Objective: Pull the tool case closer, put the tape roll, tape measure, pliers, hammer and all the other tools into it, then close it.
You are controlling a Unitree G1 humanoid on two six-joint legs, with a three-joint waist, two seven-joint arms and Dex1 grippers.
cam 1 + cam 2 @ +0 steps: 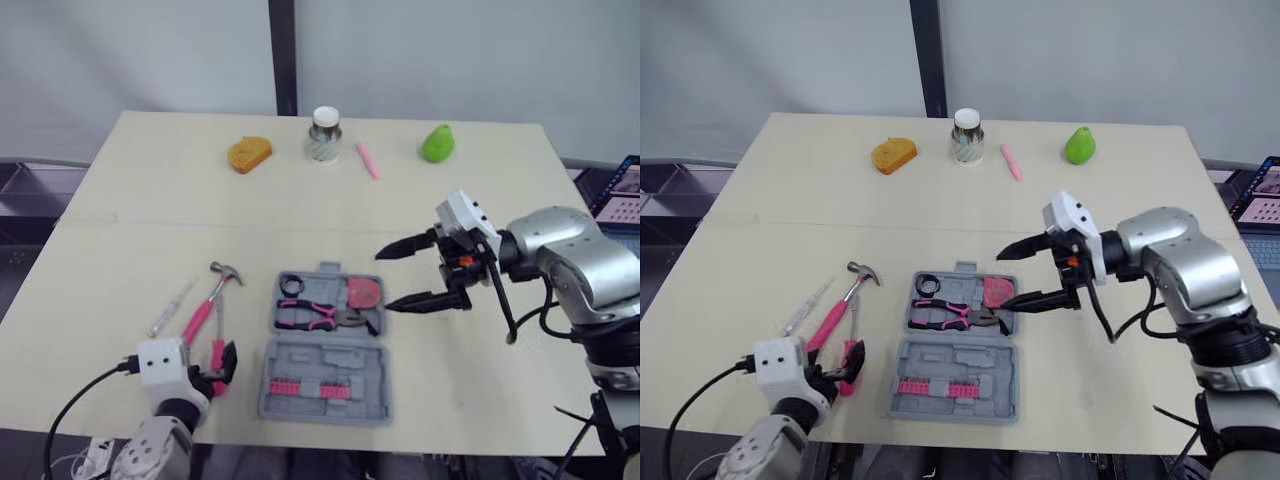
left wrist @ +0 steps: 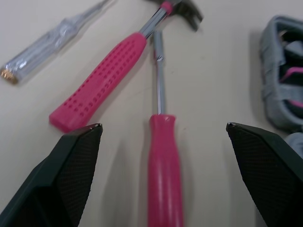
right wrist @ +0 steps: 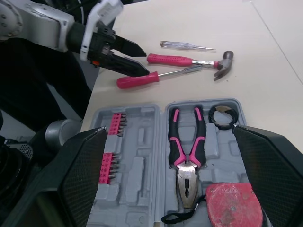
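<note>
Tools and case on the table, several cropped or covered from where I sit.

In the left wrist view the screwdriver runs off the edge at its handle, the hammer loses part of its head, and the tool case is cropped to a blurred corner. In the right wrist view the tape measure is cut at the edge. From the head camera my left gripper covers part of the screwdriver's handle, and the bits are too small for me to tell apart.
</note>
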